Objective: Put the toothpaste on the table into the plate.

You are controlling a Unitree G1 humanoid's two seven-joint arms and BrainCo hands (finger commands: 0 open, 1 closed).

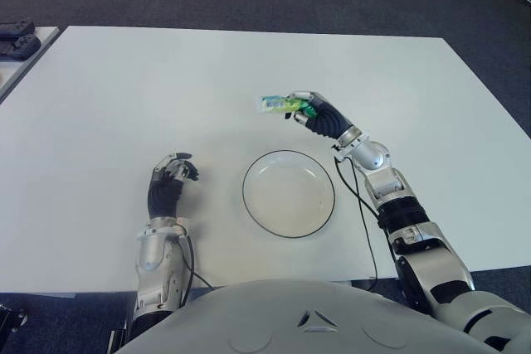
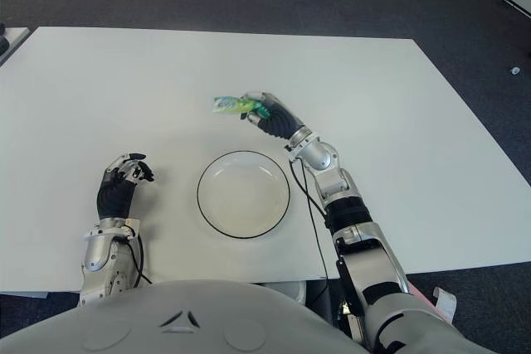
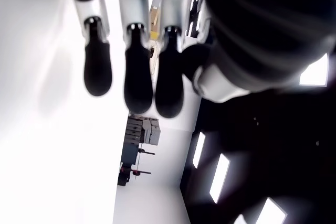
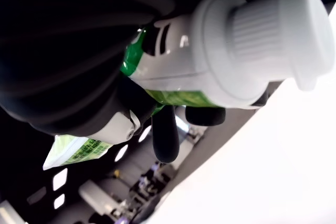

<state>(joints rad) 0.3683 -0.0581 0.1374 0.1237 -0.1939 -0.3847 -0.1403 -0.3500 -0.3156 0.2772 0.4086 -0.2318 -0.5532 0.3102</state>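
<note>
My right hand [image 1: 309, 112] holds a green and white toothpaste tube [image 1: 277, 104] above the table, just beyond the far rim of the plate [image 1: 289, 193]. The tube's flat end sticks out to the left of the hand. In the right wrist view the fingers [image 4: 79, 51] are curled round the tube [image 4: 173, 80], and its white cap [image 4: 273, 35] shows close to the camera. The plate is white with a dark rim and holds nothing. My left hand [image 1: 172, 173] shows to the left of the plate, fingers loosely curled, holding nothing.
The white table [image 1: 124, 97] spreads wide on all sides of the plate. A dark device [image 1: 15, 39] lies on another surface at the far left. A black cable [image 1: 362, 213] runs along my right forearm. Dark carpet lies beyond the table's far edge.
</note>
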